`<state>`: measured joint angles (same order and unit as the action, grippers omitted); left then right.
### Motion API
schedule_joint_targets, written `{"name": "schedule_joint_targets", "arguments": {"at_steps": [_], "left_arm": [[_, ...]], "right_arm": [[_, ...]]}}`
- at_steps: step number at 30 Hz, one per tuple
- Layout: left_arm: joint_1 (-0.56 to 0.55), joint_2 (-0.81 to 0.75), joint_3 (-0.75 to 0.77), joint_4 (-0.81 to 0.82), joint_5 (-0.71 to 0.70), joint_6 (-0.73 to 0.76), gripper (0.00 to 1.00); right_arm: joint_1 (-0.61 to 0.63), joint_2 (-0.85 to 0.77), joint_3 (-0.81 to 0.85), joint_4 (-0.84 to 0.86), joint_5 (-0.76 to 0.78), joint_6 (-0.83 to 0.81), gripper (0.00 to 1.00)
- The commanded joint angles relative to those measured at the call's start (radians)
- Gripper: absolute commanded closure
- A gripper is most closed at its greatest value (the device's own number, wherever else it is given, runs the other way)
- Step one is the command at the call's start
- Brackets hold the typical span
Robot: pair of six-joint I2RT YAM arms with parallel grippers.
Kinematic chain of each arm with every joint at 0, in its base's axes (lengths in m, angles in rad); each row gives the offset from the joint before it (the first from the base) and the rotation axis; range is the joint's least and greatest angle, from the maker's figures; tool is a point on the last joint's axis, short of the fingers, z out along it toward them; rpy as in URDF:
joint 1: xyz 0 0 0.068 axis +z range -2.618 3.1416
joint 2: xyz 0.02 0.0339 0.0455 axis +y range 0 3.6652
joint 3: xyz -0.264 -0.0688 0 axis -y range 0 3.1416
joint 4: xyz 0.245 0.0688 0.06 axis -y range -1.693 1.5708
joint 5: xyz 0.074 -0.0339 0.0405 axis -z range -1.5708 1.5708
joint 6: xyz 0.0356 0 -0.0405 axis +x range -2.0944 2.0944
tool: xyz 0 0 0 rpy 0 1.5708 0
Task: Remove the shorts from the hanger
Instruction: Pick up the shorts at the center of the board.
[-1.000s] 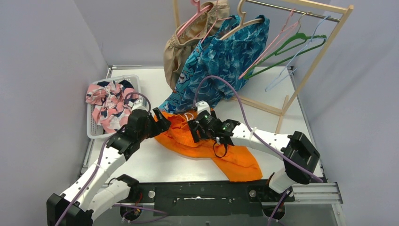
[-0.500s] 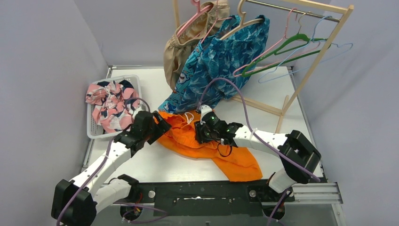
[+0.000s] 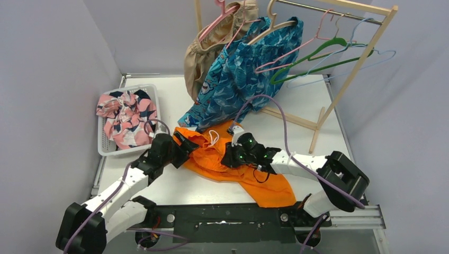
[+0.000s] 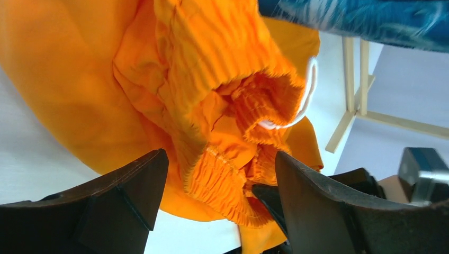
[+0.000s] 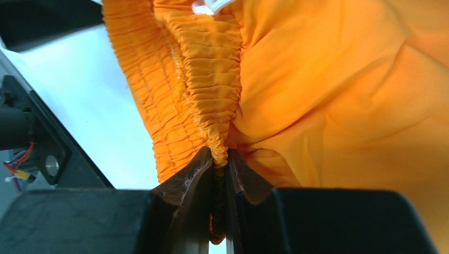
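Plain orange shorts (image 3: pixel 265 182) lie crumpled on the white table between both arms. My right gripper (image 3: pixel 231 157) is shut on their gathered waistband (image 5: pixel 212 79), which is pinched between the fingers of the right gripper (image 5: pixel 220 161). My left gripper (image 3: pixel 184 152) stands open at the shorts' left edge; in the left wrist view the bunched orange shorts (image 4: pixel 212 106) sit in the left gripper (image 4: pixel 217 182) with its jaws apart. Tan shorts (image 3: pixel 204 53) hang on a pink hanger (image 3: pixel 214 24), and blue print shorts (image 3: pixel 249 69) on a wooden hanger (image 3: pixel 278 24).
A white basket (image 3: pixel 150 87) at the left holds pink patterned shorts (image 3: pixel 124 119). The wooden rack (image 3: pixel 365 58) at the back right carries empty pink, green (image 3: pixel 317 55) and blue hangers. Its foot (image 3: pixel 317 127) rests right of the orange shorts.
My right gripper has shut on the orange waistband and moved toward the near edge. The left arm slid nearer too. The empty hangers swung on the rail.
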<state>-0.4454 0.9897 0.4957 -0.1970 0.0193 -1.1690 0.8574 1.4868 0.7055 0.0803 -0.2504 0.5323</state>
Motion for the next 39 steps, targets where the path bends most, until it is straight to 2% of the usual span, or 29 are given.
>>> {"name": "schedule_joint_targets", "arguments": {"at_steps": [1,4,6,8,12,15,18,20,23,26,27,28,29,31,32,35,39], "left_arm": [[-0.04,-0.029,-0.12,0.243,0.059,-0.073,0.26],[-0.107,0.015,-0.138,0.375,0.066,-0.065,0.26],[-0.178,0.049,-0.093,0.356,0.008,-0.021,0.26],[-0.211,0.068,-0.073,0.322,-0.041,-0.022,0.23],[-0.205,0.031,-0.219,0.462,-0.062,-0.16,0.21],[-0.205,0.0,-0.305,0.574,-0.081,-0.208,0.21],[-0.201,0.015,-0.301,0.578,-0.072,-0.178,0.22],[-0.201,0.041,-0.25,0.509,-0.047,-0.111,0.25],[-0.206,0.076,-0.141,0.324,-0.088,0.011,0.37],[-0.193,0.099,-0.132,0.281,-0.091,0.078,0.46],[-0.193,0.105,-0.135,0.288,-0.092,0.106,0.54],[-0.191,0.112,-0.135,0.291,-0.088,0.131,0.72],[-0.191,0.116,-0.127,0.287,-0.086,0.16,0.83],[-0.191,0.121,-0.088,0.243,-0.088,0.22,0.97],[-0.196,0.121,-0.06,0.215,-0.093,0.272,1.0],[-0.229,0.106,0.036,0.12,-0.154,0.392,1.0],[-0.319,0.078,0.214,-0.023,-0.241,0.535,1.0]], "right_arm": [[0.021,-0.049,-0.025,0.161,-0.057,0.028,0.9],[0.097,0.002,0.042,0.064,-0.028,-0.044,0.88],[0.177,0.056,0.093,0.004,0.069,-0.068,0.87],[0.236,0.087,0.1,0.014,0.155,-0.063,0.87],[0.248,0.1,0.039,0.096,0.164,-0.015,0.87],[0.254,0.101,0.034,0.082,0.166,-0.005,0.87],[0.289,0.098,0.035,0.066,0.178,-0.031,0.86],[0.293,0.096,0.032,0.07,0.182,-0.028,0.86],[0.294,0.074,0.04,0.08,0.174,-0.022,0.86],[0.306,0.019,0.018,0.122,0.19,-0.024,0.83],[0.306,-0.003,0.008,0.133,0.197,-0.024,0.82],[0.307,-0.025,-0.001,0.139,0.206,-0.022,0.79],[0.307,-0.054,-0.002,0.133,0.222,-0.015,0.74],[0.307,-0.114,0.004,0.085,0.271,-0.002,0.59],[0.308,-0.149,0.008,0.053,0.31,0.003,0.51],[0.309,-0.259,0.025,-0.099,0.477,0.048,0.44],[0.306,-0.377,0.088,-0.393,0.756,0.198,0.41]]}}
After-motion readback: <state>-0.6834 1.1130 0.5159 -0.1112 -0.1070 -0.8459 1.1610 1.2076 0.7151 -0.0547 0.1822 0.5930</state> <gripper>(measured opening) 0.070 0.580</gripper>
